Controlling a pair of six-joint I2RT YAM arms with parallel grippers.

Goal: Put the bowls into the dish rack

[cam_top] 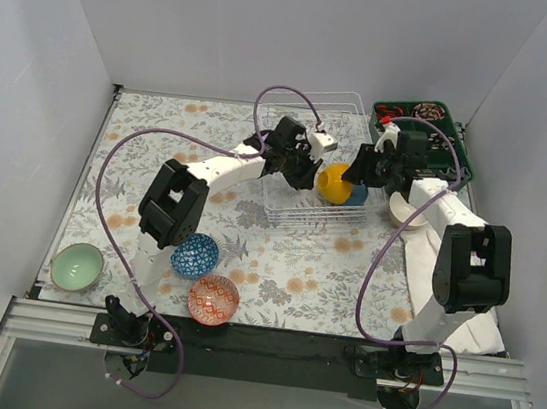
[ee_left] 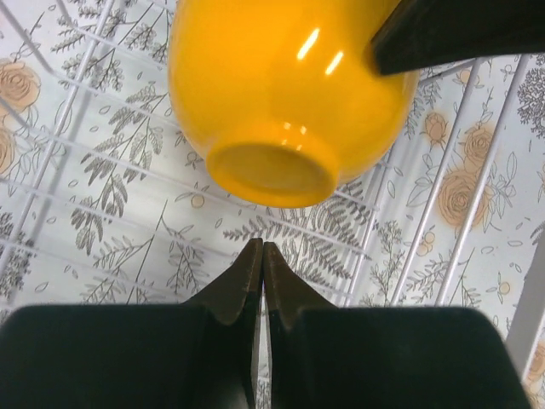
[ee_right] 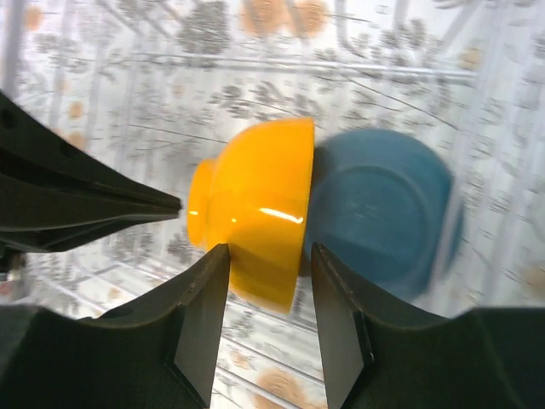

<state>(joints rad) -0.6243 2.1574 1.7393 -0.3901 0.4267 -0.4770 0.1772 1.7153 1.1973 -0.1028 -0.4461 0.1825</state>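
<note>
From above, the dish rack (cam_top: 289,205) sits toward the table's (cam_top: 161,139) far edge, right of middle. The orange-yellow bowl (cam_top: 334,182) and blue bowl (cam_top: 357,197) stand on edge, touching, in its near right corner, my left claw (cam_top: 308,175) and right claw (cam_top: 356,175) flanking them.

Left wrist: that claw is pinched shut on nothing, just below the orange-yellow bowl's foot.

Right wrist: my jaws stand half apart astride that bowl's rim; I cannot tell whether they touch it.

Yellow bowl (ee_right: 255,213) stands on edge against blue bowl (ee_right: 383,213), parted jaws flanking its rim
</note>
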